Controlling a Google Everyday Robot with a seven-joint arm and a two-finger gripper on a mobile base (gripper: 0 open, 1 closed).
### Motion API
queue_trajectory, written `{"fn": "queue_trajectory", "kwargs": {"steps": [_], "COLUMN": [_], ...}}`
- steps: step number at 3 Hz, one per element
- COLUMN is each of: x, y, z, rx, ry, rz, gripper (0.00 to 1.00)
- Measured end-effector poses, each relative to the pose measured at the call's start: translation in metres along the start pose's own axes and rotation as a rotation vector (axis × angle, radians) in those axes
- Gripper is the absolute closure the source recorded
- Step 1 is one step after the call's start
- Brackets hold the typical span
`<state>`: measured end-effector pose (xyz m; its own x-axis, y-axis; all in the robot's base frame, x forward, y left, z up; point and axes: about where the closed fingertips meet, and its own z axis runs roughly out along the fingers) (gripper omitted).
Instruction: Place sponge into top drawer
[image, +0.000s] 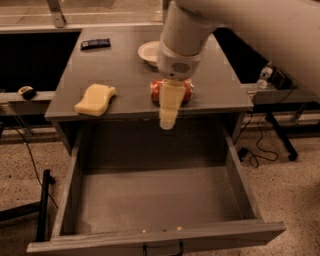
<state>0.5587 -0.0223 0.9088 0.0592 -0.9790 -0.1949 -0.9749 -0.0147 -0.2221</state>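
Note:
The pale yellow sponge (95, 99) lies flat on the grey table (125, 75), near its front left edge. The top drawer (70, 200) is pulled wide open below the table, and its inside is bare. My gripper (168, 122) hangs from the white arm over the table's front edge, well to the right of the sponge and above the back of the drawer. It holds nothing that I can see.
A red soda can (186, 90) lies on its side behind the gripper, partly hidden by it. A white bowl (148, 52) and a black remote (95, 44) sit at the back of the table. Cables and a stand (280, 135) are on the floor at right.

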Motion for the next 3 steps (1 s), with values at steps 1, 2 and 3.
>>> {"fn": "queue_trajectory", "kwargs": {"steps": [1, 2, 3], "x": [-0.050, -0.080, -0.123], "y": [-0.021, -0.038, -0.050], "z": [0.033, 0.037, 0.059], "rx": [-0.024, -0.022, -0.048], "ry": [-0.024, -0.075, -0.147], "rz": [-0.007, 0.017, 0.091], "gripper": [0.00, 0.00, 0.00]}}
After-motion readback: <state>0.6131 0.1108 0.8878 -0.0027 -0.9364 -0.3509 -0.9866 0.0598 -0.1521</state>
